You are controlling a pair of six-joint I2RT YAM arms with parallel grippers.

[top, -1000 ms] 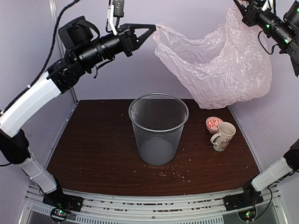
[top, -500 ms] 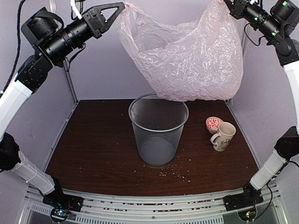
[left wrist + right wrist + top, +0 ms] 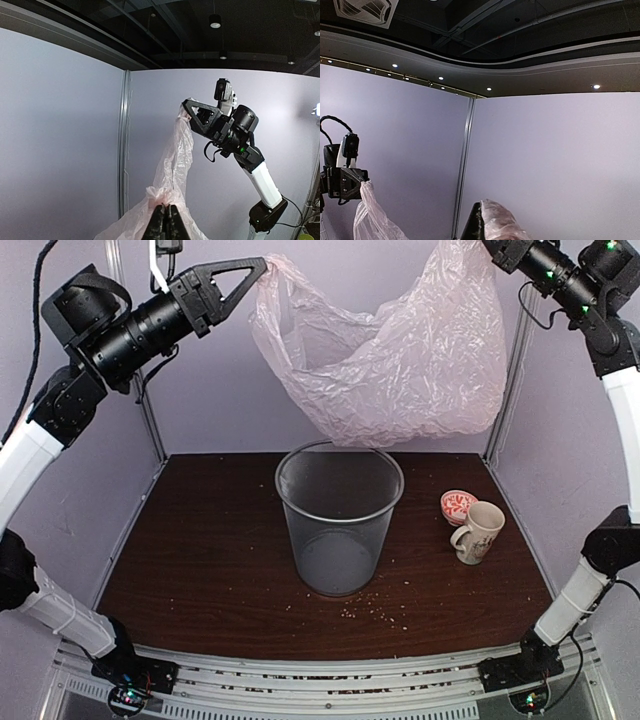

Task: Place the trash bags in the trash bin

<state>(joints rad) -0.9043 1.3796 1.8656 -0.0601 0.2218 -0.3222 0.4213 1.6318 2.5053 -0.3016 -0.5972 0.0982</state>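
Mug (image 3: 478, 532) and dish (image 3: 458, 504), one each, at three o'clock of the bin (image 3: 339, 520); my left fingers (image 3: 250, 264) and right fingers (image 3: 500, 250) clamp one bag (image 3: 390, 370).

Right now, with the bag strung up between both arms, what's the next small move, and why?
Probably lower both arms together, easing them inward. The bag hangs spread between the left fingers and right fingers, both shut on it. Its sagging bottom seems to sit just above the open bin, so a short descent should drop it inside.
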